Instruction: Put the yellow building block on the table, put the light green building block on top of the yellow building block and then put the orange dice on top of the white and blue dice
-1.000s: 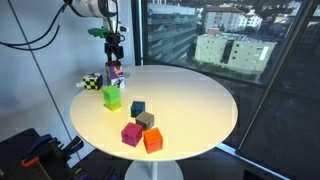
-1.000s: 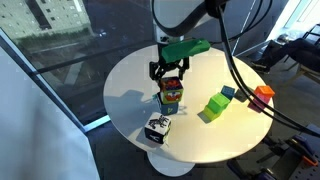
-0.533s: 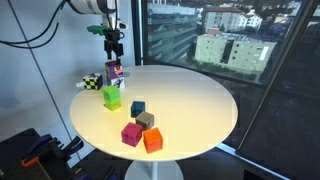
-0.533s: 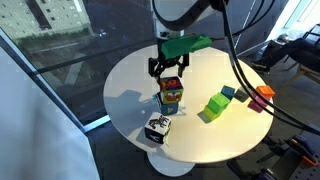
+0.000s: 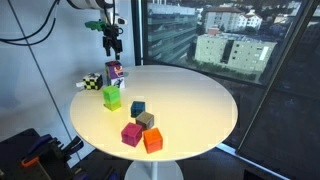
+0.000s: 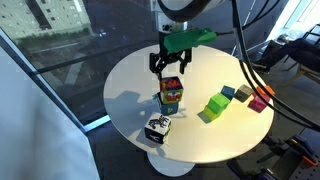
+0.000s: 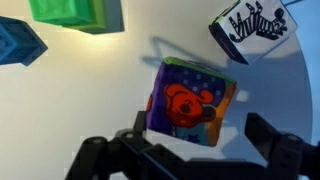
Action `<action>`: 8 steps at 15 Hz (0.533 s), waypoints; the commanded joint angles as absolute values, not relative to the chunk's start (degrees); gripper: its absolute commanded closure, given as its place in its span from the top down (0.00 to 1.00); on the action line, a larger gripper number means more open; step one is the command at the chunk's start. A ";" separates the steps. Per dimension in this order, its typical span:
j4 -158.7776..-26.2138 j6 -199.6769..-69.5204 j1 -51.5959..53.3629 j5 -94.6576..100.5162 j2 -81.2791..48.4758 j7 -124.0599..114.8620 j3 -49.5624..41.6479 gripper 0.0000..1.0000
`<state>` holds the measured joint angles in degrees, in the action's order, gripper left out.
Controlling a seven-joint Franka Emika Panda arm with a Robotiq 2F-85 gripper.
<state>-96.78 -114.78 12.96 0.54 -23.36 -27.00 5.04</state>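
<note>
The orange dice sits on top of the white and blue dice, near the table's edge. In the wrist view the orange dice shows a red figure on purple and hides the dice under it. My gripper hangs open right above the stack and touches nothing. The light green building block rests on the yellow building block.
A black-and-white patterned die lies close to the stack. A teal block, a grey block, a magenta block and a plain orange block cluster further in on the table.
My gripper has risen straight up from the orange dice, which stays on the lower dice. Nothing else has moved.
</note>
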 commanded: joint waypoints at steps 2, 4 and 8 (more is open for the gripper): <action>-101.67 -112.41 12.56 0.43 -18.28 -26.09 4.45 1.00; -103.19 -111.08 11.97 0.13 -16.64 -25.65 4.31 1.00; -106.28 -108.60 10.83 0.58 -13.36 -24.74 3.92 1.00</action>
<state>-102.72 -110.44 11.78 0.55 -17.40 -26.45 4.17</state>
